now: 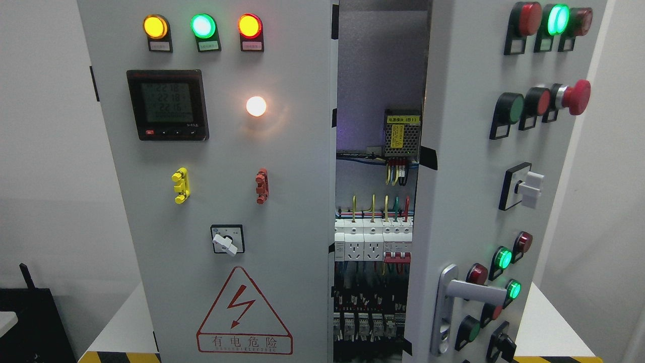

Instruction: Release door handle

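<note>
Here you find the door handle [466,292], a smooth, rigid metal lever low on the right-hand door [453,176], which stands swung ajar, best gripped along its horizontal bar; neither hand shows, so you cannot tell their state.

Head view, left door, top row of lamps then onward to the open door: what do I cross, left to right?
Amber lamp → green lamp → orange-red lamp → open gap with wiring → right door's handle.
</note>
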